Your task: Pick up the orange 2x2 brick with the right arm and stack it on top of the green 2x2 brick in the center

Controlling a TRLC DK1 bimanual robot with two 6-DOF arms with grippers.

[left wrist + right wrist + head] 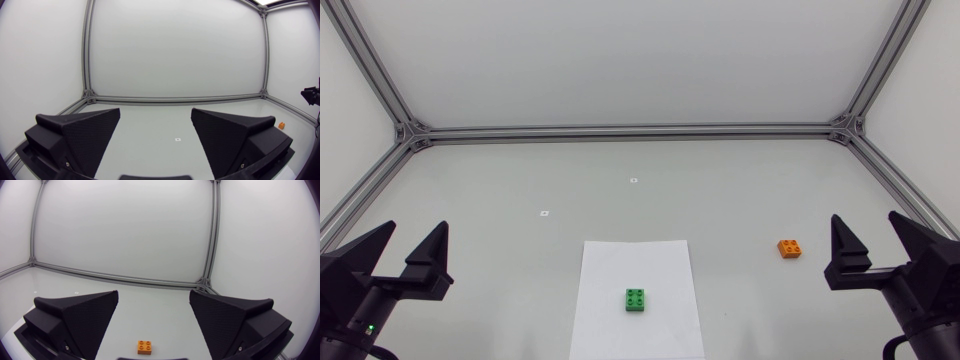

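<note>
The orange 2x2 brick (789, 248) lies on the table at the right, left of and slightly beyond my right gripper (876, 240), which stands open and empty. In the right wrist view the orange brick (145, 347) sits on the table between the open fingers, a short way ahead. The green 2x2 brick (636, 299) rests on a white paper sheet (665, 262) near the front centre. My left gripper (408, 248) is open at the left front with nothing in it. From the left wrist the orange brick (282, 125) shows small, far off past one finger.
An aluminium frame (630, 130) runs along the table's back and side edges. Two small white markers (634, 180) (545, 212) lie on the table behind the paper sheet.
</note>
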